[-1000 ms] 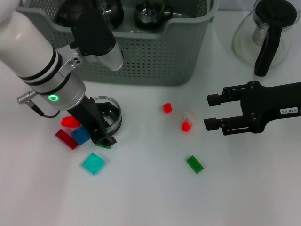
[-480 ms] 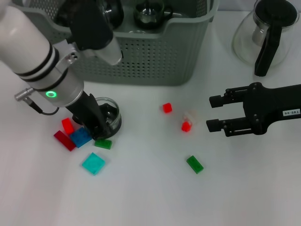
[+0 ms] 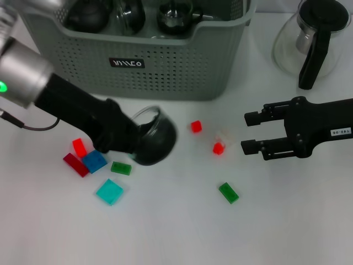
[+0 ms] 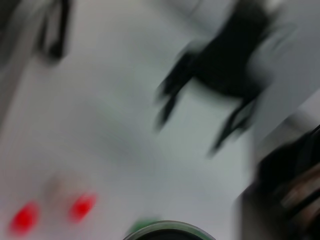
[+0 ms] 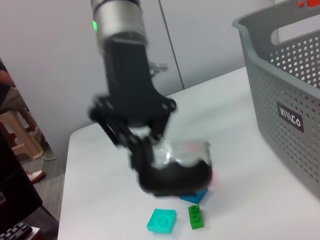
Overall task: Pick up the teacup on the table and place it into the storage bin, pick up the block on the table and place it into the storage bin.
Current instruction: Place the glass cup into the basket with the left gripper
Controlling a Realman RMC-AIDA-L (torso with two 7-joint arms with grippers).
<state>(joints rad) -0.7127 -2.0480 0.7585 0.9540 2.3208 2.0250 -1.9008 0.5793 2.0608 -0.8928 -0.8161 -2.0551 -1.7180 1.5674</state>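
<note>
- The left wrist view is blurred throughout; the red blocks at 8 o'clock show only as smears.
- The teacup is motion-blurred in the head view.
- The storage bin is cut off at 12 o'clock.

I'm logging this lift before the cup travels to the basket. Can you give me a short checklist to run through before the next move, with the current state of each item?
1. Left pincer gripping teacup: ok.
2. Teacup off the table: ok, lifted in the right wrist view.
3. Teacup level: not ok, tilted on its side.
4. Storage bin has room: cannot tell, teapots fill the visible part.
5. Right pincer clear of the path: ok, open and well to the side.
6. Blocks such as the blue block not yet moved: ok.
</note>
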